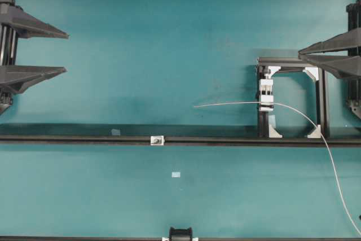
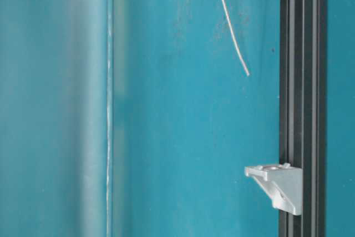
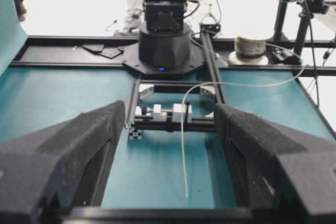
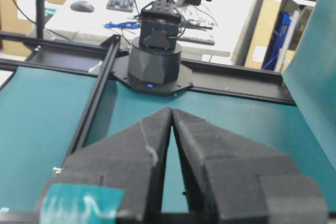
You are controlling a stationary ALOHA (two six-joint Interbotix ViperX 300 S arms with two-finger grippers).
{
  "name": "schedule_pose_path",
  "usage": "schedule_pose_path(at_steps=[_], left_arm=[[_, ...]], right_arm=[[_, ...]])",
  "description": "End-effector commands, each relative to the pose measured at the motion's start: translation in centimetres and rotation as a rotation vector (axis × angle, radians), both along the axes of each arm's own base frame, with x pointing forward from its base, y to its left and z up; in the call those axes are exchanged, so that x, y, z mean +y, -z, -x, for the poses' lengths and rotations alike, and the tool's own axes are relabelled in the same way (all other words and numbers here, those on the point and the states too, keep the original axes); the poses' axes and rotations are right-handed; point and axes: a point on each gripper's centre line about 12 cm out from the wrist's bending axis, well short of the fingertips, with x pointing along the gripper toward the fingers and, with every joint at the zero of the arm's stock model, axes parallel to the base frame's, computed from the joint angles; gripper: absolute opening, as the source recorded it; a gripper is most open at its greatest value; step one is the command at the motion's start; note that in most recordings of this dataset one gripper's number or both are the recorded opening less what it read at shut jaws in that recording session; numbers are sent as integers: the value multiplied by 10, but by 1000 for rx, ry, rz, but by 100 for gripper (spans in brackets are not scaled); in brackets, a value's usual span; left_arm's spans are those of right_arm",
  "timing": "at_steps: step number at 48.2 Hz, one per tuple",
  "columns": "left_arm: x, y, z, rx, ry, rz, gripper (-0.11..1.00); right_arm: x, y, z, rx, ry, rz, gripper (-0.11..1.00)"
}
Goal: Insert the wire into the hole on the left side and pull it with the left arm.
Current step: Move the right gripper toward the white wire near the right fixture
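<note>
Fingers of the left gripper (image 1: 66, 53) spread wide at left edge, right gripper (image 1: 300, 53) fingers pressed together at right, wire (image 1: 237, 104) held by clamp block (image 1: 265, 94), hole (image 1: 155, 140) seen lower centre on rail (image 1: 225, 140).

Right hand (image 4: 171, 113) closed, fingertips touching

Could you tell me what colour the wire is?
Whitish-grey wire, clearest in the overhead view.

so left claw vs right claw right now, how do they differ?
The left claw is spread wide open; the right claw has its tips pressed together. The right claw bears a teal mark, seen in its wrist view; the left shows none. Both are black wedge-fingered and hold nothing, clear of the wire.
</note>
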Motion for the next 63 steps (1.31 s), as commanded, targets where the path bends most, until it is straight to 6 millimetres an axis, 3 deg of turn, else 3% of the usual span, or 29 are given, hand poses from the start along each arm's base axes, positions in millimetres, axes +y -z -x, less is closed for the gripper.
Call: schedule_pose_path(at_steps=[1,3,9,14,18,24,27,39,63], left_arm=[[1,-4,-1,-14,-9,18,24],[1,-3,-1,-12,-9,19,21],[1,2,0,0,-9,19,-1],[2,9,0,20,-13,21,-9],[3,17,-1,43,-19,22,-9],[5,27,-2,52,-28,22,4],[6,29,-2,43,-33,22,13],[9,49,2,76,-52,20,79],[14,85,-15,201,-72,10,79]], right_arm=[[0,2,-1,3,1,-11,24],[0,8,0,14,1,-11,22],[0,18,2,15,1,-14,2],[0,20,3,-5,-1,-34,2],[-1,21,3,-5,0,-47,2],[-3,29,-1,29,12,-51,2],[-4,33,-4,49,16,-51,10],[-6,46,-12,108,25,-58,77],[-15,75,-27,225,80,-180,76]])
